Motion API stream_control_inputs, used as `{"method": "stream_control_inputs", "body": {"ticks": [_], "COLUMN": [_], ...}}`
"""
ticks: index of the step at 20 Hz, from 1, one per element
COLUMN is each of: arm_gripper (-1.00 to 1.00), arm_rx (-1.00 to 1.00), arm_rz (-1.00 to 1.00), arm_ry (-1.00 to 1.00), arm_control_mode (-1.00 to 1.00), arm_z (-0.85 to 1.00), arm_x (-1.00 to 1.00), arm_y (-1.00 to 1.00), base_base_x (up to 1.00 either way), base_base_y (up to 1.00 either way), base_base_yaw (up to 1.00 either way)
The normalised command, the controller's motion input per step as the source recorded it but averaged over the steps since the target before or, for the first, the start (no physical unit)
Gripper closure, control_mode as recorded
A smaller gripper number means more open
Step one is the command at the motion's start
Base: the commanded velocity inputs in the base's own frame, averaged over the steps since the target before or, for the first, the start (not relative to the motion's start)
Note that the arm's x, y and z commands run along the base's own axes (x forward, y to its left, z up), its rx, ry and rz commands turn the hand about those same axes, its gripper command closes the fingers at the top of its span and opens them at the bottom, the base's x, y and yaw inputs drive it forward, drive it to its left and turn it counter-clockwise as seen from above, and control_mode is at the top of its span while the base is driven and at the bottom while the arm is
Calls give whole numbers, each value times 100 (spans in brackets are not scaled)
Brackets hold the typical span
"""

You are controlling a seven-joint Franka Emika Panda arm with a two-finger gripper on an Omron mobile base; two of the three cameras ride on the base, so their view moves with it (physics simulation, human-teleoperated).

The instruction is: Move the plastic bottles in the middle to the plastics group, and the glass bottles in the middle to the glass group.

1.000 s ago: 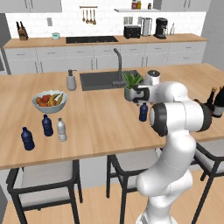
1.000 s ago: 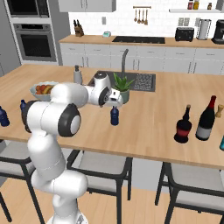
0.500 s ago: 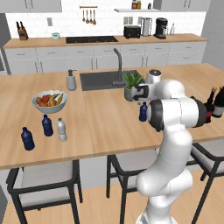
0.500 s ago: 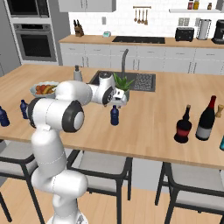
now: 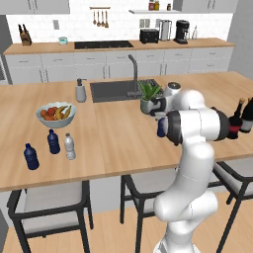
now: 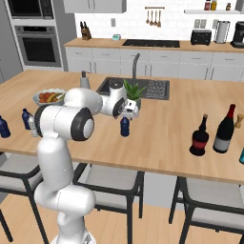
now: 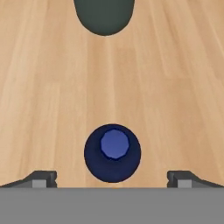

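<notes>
Two-finger gripper (image 7: 112, 178) spread wide, empty, hovering above small dark blue plastic bottle (image 7: 112, 153), upright on wooden counter (image 7: 175, 87)

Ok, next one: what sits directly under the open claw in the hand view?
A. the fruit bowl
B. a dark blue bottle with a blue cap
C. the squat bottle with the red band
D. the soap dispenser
B: the hand view looks straight down on the dark blue bottle, between the fingertips of the open claw.
</notes>
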Motion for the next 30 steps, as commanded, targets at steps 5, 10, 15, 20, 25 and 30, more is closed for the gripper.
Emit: {"method": "stream_control_inputs", "body": {"ticks": [5, 10, 15, 20, 25, 30], "arm_gripper": [-100, -100, -100, -100, 100, 100], "arm_rx": [0, 0, 0, 0, 0, 0], "arm_rz": [1, 0, 0, 0, 0, 0], "arm_ry": [0, 0, 0, 0, 0, 0], "arm_control_mode": [-100, -100, -100, -100, -100, -100], "arm_z": [-20, -3, -15, -5, 0, 0], "arm_x": [22, 14, 1, 0, 0, 0], "arm_y": [0, 0, 0, 0, 0, 0], "base_base_x": [0, 0, 0, 0, 0, 0], "base_base_y": [0, 0, 0, 0, 0, 0], "base_base_yaw": [0, 0, 0, 0, 0, 0]}}
